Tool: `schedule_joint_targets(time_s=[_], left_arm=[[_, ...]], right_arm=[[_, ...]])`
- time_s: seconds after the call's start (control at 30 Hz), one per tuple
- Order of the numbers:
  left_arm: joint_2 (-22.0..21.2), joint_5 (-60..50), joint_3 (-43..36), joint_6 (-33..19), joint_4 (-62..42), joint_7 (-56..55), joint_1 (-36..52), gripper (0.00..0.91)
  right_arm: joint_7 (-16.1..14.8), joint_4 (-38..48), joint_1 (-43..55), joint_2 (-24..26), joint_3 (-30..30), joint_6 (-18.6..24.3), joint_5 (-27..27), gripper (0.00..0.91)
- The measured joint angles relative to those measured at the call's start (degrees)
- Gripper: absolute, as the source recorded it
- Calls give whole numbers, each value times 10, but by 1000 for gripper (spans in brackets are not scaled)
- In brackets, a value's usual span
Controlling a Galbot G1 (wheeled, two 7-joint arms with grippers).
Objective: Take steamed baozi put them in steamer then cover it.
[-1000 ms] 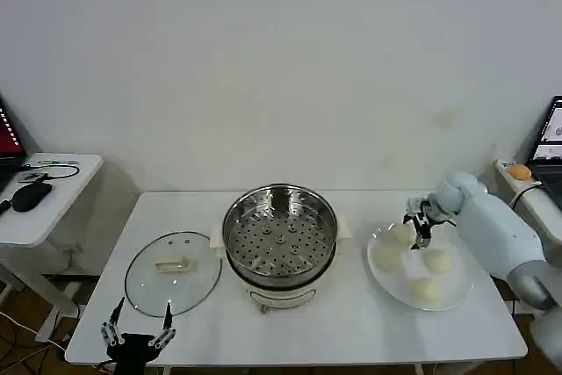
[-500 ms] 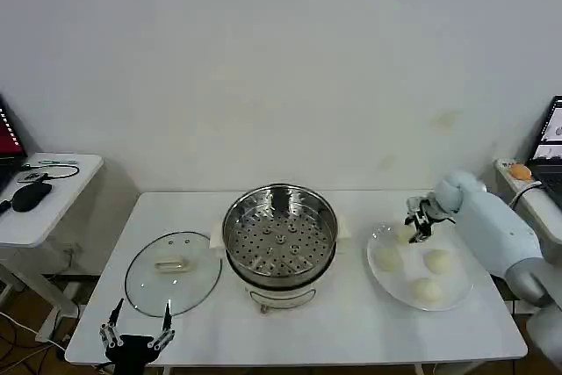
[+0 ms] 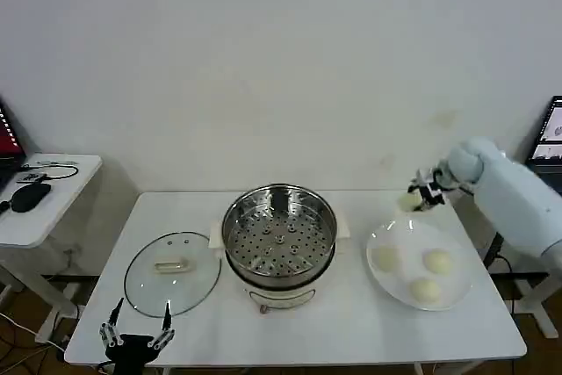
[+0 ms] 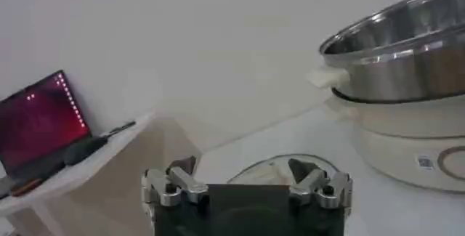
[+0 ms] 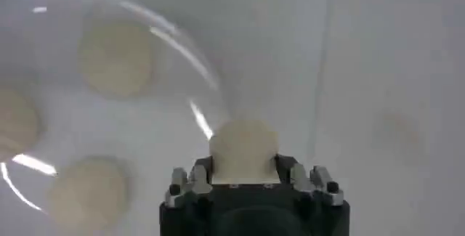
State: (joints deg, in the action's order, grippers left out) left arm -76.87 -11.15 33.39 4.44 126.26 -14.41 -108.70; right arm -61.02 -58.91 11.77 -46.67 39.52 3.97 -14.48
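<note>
My right gripper (image 3: 420,196) hangs above the far edge of the white plate (image 3: 453,300), shut on one cream baozi (image 5: 244,150), also seen as a pale baozi (image 3: 407,202) in the head view. Three more baozi (image 3: 386,258) lie on the plate. The shiny steamer (image 3: 280,236) with its perforated tray stands at the table's middle on a white base, uncovered. The glass lid (image 3: 173,271) lies flat to its left. My left gripper (image 3: 138,337) waits open at the table's front left edge, near the lid.
A side table (image 3: 35,212) with a mouse and a laptop stands at the far left. Another laptop (image 3: 551,133) shows at the right edge. Bare white tabletop (image 3: 334,331) lies in front of the steamer.
My right gripper has risen off the plate with one baozi, leaving three on it. The left arm has not moved.
</note>
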Motion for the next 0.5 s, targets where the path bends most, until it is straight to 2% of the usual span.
schedule_joint_targets(time_s=[0.23, 0.5], left_arm=[[-3, 0, 4, -1, 3, -3, -5, 907], [-6, 1, 13, -4, 7, -8, -7, 907]], right_arm=[[15, -72, 100, -11, 95, 0, 84, 574], [48, -134, 180, -63, 199, 28, 152, 574]])
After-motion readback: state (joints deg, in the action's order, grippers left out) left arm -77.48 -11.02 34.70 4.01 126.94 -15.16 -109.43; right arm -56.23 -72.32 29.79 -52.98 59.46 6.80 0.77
